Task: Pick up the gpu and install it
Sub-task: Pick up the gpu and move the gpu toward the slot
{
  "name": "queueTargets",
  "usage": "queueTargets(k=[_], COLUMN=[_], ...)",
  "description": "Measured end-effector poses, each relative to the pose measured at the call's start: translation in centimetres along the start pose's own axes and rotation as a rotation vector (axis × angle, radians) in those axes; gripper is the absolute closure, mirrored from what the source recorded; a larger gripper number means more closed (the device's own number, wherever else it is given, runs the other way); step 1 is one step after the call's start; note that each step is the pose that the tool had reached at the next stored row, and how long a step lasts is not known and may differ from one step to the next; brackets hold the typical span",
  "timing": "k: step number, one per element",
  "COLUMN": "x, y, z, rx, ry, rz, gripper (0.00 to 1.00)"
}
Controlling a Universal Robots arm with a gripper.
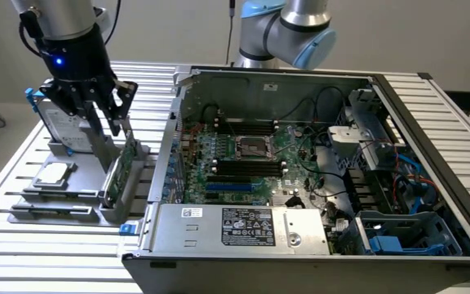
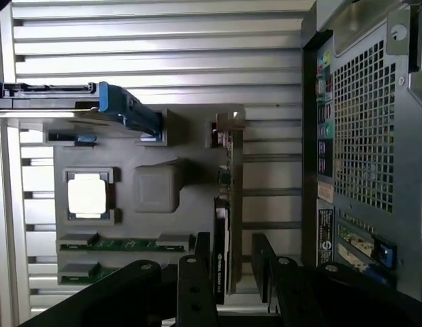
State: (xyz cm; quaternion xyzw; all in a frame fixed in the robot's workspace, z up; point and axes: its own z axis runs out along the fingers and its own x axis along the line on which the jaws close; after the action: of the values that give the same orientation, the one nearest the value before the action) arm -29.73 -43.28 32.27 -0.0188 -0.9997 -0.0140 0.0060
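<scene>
Hand (image 1: 111, 130) of one arm poised low over a grey holder (image 1: 71, 197) on a slatted bench (image 1: 22, 257), fingers part open, gripping nothing. Holder toward the bench edge at the exterior view's left; open case (image 1: 300, 75) filling the rest of the bench.

Gpu (image 1: 119, 174) standing on edge in a slot along the holder side nearest the case. Green board toward the case, black shroud toward the holder's middle. In the wrist view, gpu (image 2: 233, 170) seen edge-on, running straight between the two fingers of the hand (image 2: 230, 242), one finger on each side, with a gap apparently left on both.

Step in hand, by judgement: lowering the open fingers towards the card. Best done with the fingers square to the card and centred across it, so that both pads meet board and shroud together. Gentle squeeze likely wise on so thin a board. Worth keeping clear of the silver bracket (image 2: 228, 122) at the card's far end, and of the drive (image 1: 54, 116) and chip (image 1: 54, 173) just beside.

Hard to make out: whether either finger already touches the card. Card's upper edge mostly in plain view below the fingers in the exterior view; its near end cut off behind the hand in the wrist view. Depth of the slot not visible.
</scene>
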Motion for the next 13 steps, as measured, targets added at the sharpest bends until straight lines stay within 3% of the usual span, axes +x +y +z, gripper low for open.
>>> queueTargets(k=[13], x=[0.0], y=[-1.13], z=[2.35], rx=[-0.0004], ry=[-0.0025], rz=[0.020], gripper=[0.62])
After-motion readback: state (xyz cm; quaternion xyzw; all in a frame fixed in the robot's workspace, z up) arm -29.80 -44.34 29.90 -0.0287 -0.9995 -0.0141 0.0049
